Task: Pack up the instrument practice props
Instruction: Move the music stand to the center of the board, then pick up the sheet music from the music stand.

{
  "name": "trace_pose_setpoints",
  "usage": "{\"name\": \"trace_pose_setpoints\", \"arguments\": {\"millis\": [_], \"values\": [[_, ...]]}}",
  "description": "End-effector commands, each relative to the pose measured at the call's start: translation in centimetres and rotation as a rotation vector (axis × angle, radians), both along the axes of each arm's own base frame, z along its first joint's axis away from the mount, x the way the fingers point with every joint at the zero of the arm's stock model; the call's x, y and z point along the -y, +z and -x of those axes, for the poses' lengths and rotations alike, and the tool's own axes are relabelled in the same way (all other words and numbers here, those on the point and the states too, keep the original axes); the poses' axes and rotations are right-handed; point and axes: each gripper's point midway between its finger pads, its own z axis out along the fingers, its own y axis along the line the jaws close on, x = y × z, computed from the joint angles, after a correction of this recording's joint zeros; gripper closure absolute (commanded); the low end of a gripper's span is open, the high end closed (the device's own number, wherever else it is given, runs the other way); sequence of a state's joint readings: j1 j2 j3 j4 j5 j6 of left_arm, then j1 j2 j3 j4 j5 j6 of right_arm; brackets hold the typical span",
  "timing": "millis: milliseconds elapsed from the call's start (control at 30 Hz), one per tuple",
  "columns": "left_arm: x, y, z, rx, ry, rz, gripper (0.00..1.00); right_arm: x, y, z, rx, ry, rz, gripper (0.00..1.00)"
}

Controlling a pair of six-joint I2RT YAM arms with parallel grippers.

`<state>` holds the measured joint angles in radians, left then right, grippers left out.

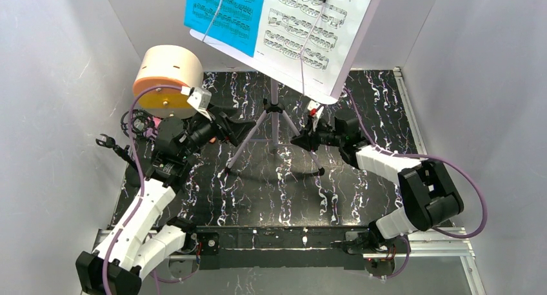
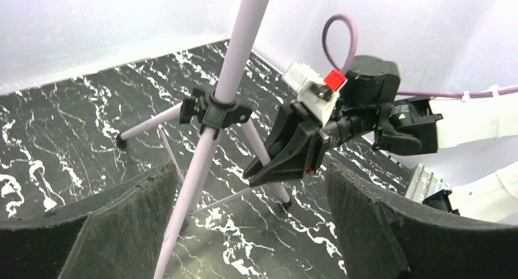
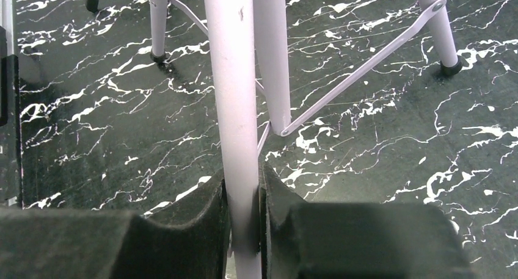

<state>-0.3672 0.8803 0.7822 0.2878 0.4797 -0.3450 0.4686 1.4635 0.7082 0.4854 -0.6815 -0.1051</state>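
Note:
The lilac music stand (image 1: 274, 96) stands mid-table on its tripod, blue and white sheet music (image 1: 284, 24) on its desk. My right gripper (image 1: 298, 140) is shut on one tripod leg (image 3: 235, 108), the pads pressed on both sides of the tube (image 3: 244, 224). My left gripper (image 1: 244, 132) is open; in the left wrist view its jaws (image 2: 244, 230) stand wide on either side of another leg (image 2: 192, 175), which runs close to the left finger (image 2: 122, 224). A pink microphone (image 1: 156, 122) and a black ring mount (image 1: 132, 122) lie partly hidden at far left.
A round tan box with an orange face (image 1: 166, 79) sits at the back left, above my left arm. White walls close in the black marbled table (image 1: 271, 192) on three sides. A small black tripod (image 1: 109, 143) pokes out by the left wall.

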Motion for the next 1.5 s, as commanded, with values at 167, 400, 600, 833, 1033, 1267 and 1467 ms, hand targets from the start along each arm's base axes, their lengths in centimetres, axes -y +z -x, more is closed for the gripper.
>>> {"name": "trace_pose_setpoints", "arguments": {"millis": [167,400,600,833,1033,1267,1467], "values": [[-0.8,8.7,3.2,0.094,-0.002,0.121,0.13,2.3,6.7,-1.1,0.073,-0.238,-0.085,0.23],[-0.4,14.0,6.2,0.031,-0.095,0.179,0.14,6.6,11.9,0.2,0.005,-0.498,-0.182,0.02],[0.0,17.0,6.8,-0.014,-0.135,0.173,0.16,10.5,15.3,1.2,-0.235,-0.782,-0.222,0.01],[0.8,20.3,5.6,-0.012,-0.156,0.228,0.19,12.3,23.4,5.0,-0.203,-0.78,-0.384,0.01],[1.7,23.8,4.8,0.008,-0.194,0.306,0.24,11.1,30.9,8.2,-0.115,-0.597,-0.439,0.01],[3.6,26.7,4.3,0.034,-0.254,0.372,0.29,11.1,37.6,10.8,-0.006,-0.488,-0.496,0.01],[7.0,27.4,5.1,0.043,-0.314,0.377,0.3,10.1,40.3,10.8,0.031,-0.426,-0.515,0.01]]}}
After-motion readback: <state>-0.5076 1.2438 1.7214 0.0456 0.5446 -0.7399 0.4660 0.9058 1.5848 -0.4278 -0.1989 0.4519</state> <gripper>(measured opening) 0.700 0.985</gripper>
